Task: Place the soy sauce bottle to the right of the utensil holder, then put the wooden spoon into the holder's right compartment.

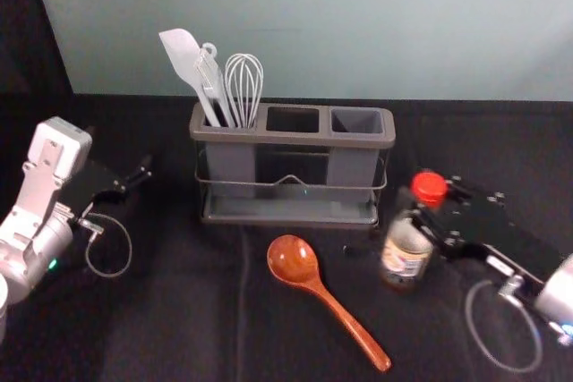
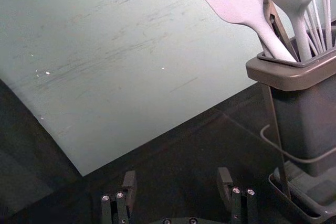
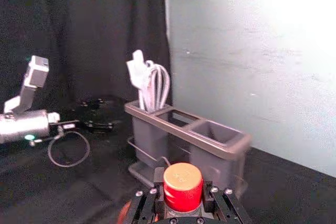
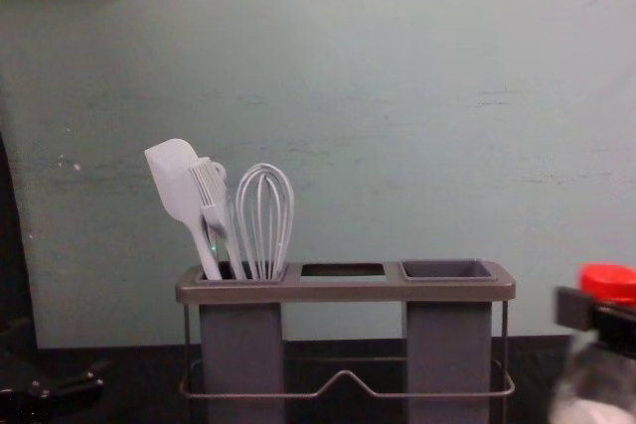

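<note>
My right gripper (image 1: 431, 203) is shut on the soy sauce bottle (image 1: 405, 255) just below its red cap, in front of the holder's right end; whether its base touches the table I cannot tell. In the right wrist view the cap (image 3: 183, 186) sits between the tips of the right gripper (image 3: 182, 190). The grey utensil holder (image 1: 291, 139) stands at the back, its middle and right compartments empty. A brown wooden spoon (image 1: 295, 261) lies before it, bowl toward the holder. My left gripper (image 1: 134, 180) is idle at the left; in its wrist view the left gripper (image 2: 177, 178) is open, holding nothing.
A white spatula (image 1: 183, 55), a brush and a whisk (image 1: 244, 85) stand in the holder's left compartment. A thin wire rail (image 4: 348, 375) runs along the holder's front. Behind it rises a pale wall (image 1: 358, 33), and dark table surface (image 1: 179, 310) lies left of the spoon.
</note>
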Motion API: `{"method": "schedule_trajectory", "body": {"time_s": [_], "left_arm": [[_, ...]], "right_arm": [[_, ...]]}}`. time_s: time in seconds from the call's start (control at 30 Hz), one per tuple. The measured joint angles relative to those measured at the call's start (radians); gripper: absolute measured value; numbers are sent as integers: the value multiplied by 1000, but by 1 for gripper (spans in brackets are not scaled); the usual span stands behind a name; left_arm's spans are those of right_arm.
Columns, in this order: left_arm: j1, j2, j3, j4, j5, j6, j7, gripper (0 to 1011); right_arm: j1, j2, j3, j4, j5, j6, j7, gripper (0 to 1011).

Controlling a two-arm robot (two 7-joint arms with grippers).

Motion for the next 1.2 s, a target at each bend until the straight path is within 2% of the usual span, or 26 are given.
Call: {"method": "schedule_trajectory", "body": {"time_s": [0.13,0.23,0.4,0.5,0.73,0.83,1.2], "left_arm": [[0,0,0,0,0,0,0,1005],[0,0,0,0,0,0,0,1005],[0,0,0,0,0,0,0,1005],[0,0,0,0,0,0,0,1005],[0,0,0,0,0,0,0,1005],[0,0,0,0,0,0,0,1005],[0,0,0,0,0,0,0,1005]], "right_arm": [[-55,12,56,-4,-2,-49,-8,392],[-74,11,90,6,-8,-75,-15,392],[-67,-3,117,45,-10,-92,-17,392],[-39,-21,128,83,-11,-94,-18,392],[37,-50,116,142,-24,-76,-16,392],[89,-70,94,180,-30,-63,-8,393],[214,-127,38,310,-36,-43,5,392]]}}
